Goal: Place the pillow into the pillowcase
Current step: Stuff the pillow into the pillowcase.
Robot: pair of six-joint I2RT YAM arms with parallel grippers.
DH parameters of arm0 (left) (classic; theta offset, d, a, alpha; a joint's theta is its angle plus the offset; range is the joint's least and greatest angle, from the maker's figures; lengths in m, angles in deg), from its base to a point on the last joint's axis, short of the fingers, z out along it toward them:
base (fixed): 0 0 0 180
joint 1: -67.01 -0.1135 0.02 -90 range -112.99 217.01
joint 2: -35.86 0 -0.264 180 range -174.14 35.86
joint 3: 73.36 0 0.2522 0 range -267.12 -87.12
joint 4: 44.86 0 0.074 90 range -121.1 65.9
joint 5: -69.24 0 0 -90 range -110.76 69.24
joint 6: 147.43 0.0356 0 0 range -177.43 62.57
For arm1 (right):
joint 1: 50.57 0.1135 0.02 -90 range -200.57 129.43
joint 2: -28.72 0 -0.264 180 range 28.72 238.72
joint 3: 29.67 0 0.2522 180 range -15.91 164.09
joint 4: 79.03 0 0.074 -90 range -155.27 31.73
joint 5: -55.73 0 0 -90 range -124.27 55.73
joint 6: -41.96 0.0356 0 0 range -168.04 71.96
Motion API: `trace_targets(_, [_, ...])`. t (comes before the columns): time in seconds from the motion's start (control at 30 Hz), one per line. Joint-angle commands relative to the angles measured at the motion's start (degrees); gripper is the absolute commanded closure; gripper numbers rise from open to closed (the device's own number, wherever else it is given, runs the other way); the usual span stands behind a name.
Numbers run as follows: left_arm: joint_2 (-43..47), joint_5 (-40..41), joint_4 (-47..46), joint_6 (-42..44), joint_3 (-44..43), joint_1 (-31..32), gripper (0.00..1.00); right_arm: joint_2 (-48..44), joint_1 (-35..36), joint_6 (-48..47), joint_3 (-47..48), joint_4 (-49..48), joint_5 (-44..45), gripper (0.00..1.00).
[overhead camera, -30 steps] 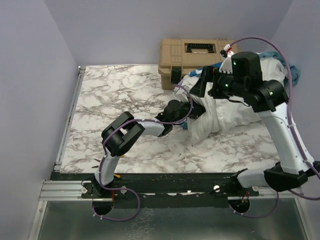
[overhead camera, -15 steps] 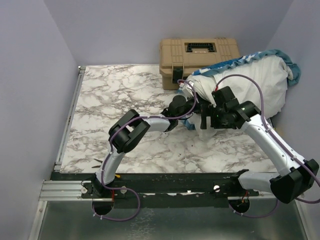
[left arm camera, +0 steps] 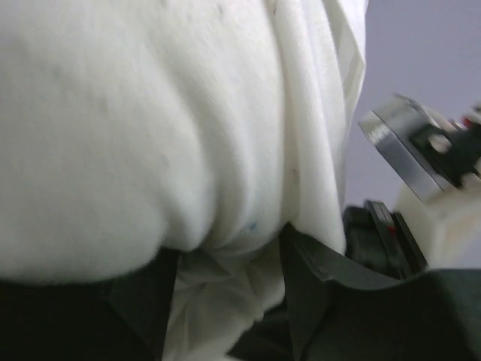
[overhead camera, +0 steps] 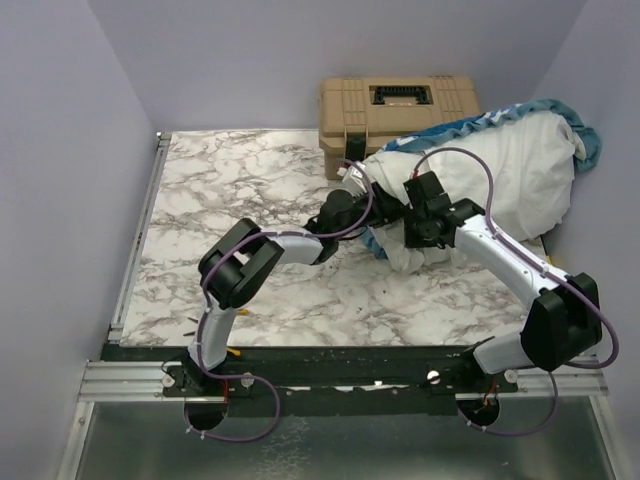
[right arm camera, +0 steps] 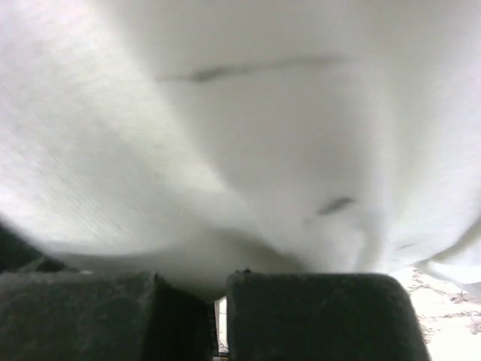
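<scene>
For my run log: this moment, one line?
left gripper open | right gripper shut at pillow | pillowcase frill along pillow's far edge

This looks like a robot laboratory cell. Plain lilac walls (overhead camera: 60, 150) close around a marble-patterned table (overhead camera: 230, 180). The left arm (overhead camera: 240, 270) and the right arm (overhead camera: 510, 255) are bolted to a metal rail (overhead camera: 130, 378) at the table's near edge. A tan tool case (overhead camera: 400, 105) stands at its far edge.

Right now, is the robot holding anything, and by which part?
Right end effector seems pinched shut on the pillow, at its near end; left end effector: cannot tell.
</scene>
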Motion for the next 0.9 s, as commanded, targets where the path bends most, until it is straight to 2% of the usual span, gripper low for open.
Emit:
trace_targets(0.0, [11.86,2.77,0.0,1.03,9.75,-3.76,0.39,0.29,-3.52,-0.97,4.55,-4.78,-1.64,1.0])
trace_targets(0.13, [21.63,3.48,5.15,3.35,17.0,-7.32,0.33,-0.11,-6.73,-0.83,8.55,-2.65,-4.58,1.0])
trace_targets(0.27, [28.92,6.17,17.95,7.24,20.01,-9.0,0.3,-1.14,-10.82,0.16,12.79,-0.12,-7.76,1.0])
trace_targets(0.33, [29.63,7.88,25.69,7.74,19.43,-9.19,0.27,-1.82,-12.87,0.87,14.83,0.86,-9.45,1.0])
trace_targets(0.4, [28.14,7.74,31.73,7.49,17.8,-9.13,0.27,-2.36,-14.87,1.73,17.38,1.97,-10.49,1.0])
trace_targets(0.47, [25.42,5.69,33.82,5.19,16.86,-9.0,0.27,-2.97,-16.23,2.65,19.73,2.54,-11.86,1.0])
trace_targets(0.67, [13.7,1.29,33.82,5.06,8.44,-4.19,0.28,-3.61,-18.32,4.83,28.07,4.59,-13.23,1.0])
trace_targets(0.87, [5.27,2.3,33.4,4.86,-2.97,-0.45,0.28,-2.87,-19.1,5.22,32.11,5.29,-12.53,1.0])
